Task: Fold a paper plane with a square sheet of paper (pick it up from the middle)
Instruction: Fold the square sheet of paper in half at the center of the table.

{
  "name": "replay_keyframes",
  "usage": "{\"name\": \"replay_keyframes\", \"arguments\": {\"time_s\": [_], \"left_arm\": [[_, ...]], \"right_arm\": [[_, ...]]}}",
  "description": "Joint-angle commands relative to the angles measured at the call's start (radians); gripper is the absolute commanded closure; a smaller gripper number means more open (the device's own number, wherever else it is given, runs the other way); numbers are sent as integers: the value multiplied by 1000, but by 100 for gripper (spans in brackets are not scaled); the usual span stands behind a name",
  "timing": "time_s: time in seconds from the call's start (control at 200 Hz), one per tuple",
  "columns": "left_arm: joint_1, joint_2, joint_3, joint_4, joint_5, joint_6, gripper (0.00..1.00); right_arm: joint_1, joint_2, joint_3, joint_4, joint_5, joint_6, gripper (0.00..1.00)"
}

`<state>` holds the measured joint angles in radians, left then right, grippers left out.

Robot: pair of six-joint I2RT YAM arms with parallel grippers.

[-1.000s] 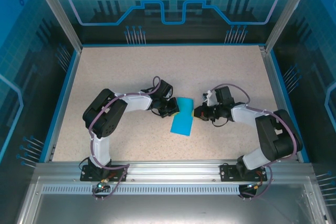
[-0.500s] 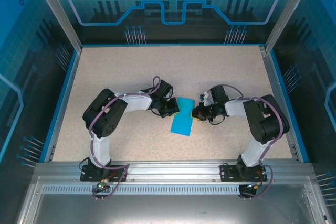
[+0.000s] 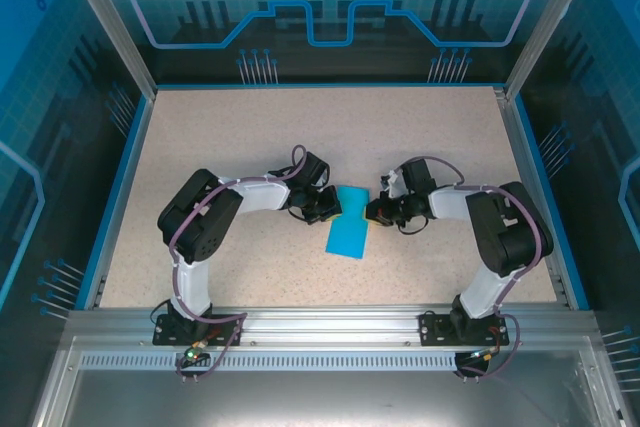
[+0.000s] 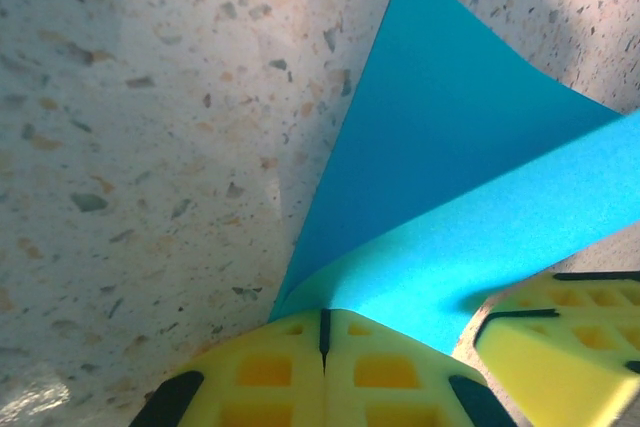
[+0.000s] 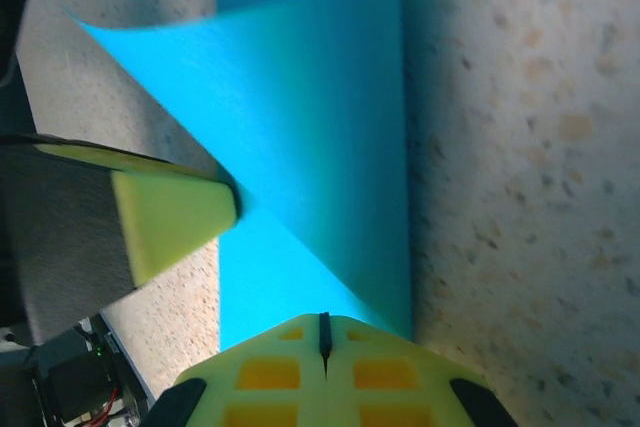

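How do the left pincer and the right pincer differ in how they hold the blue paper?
The left pincer comes at the paper from its left side, the right pincer from its right side. The left pincer pinches a corner of the lifted flap; the right pincer pinches at the end of a long straight edge. Both are shut on it.

Bright, even light is coming from above — the square sheet of paper (image 5: 330, 197) is casting soft shadows on the table (image 5: 520, 197).

Tabletop (image 3: 250, 127) open at back and front — mid-table, left gripper (image 3: 330, 210), right gripper (image 3: 376, 213) and paper sheet (image 3: 348, 237) crowd together
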<state>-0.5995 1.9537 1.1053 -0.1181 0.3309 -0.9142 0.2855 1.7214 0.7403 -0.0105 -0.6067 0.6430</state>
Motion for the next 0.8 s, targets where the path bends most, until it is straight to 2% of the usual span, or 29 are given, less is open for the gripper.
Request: {"name": "replay_keyframes", "arguments": {"time_s": [0.0, 0.265, 0.56, 0.795], "left_arm": [[-14, 59, -7, -90, -33, 15, 100], [-12, 60, -9, -98, -35, 22, 100], [-12, 59, -9, -100, -35, 25, 100], [-12, 63, -8, -98, -34, 24, 100]], "right_arm": [[-17, 33, 30, -10, -19, -8, 98], [-19, 113, 29, -51, 77, -27, 99], [-23, 19, 98, -72, -1, -15, 98], [-46, 97, 109, -67, 22, -25, 98]]}}
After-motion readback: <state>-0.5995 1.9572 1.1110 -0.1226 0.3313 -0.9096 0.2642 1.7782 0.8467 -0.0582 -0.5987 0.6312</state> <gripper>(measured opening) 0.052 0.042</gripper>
